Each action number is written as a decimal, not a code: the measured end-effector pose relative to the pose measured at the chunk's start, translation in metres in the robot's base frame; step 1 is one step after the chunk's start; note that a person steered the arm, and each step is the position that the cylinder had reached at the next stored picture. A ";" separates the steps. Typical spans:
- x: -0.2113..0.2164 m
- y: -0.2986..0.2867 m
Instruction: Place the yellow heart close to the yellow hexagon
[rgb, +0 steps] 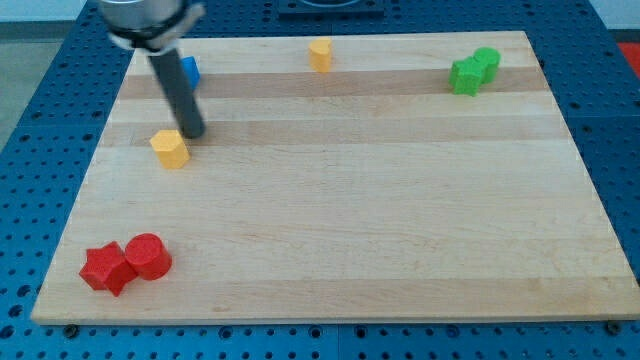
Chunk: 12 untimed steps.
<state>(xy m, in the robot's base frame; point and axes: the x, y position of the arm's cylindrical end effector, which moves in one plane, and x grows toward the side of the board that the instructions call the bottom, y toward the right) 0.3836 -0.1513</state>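
Camera view: my tip, a bare rod with no jaws to set, is just up-right of the yellow plastic hexagon; the yellow heart block lies well up-right.

Yellow hexagon at board's left, yellow heart at top edge, well apart
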 end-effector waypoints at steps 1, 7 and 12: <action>0.000 0.086; -0.192 0.250; -0.123 0.145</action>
<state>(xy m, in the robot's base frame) 0.2601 -0.0066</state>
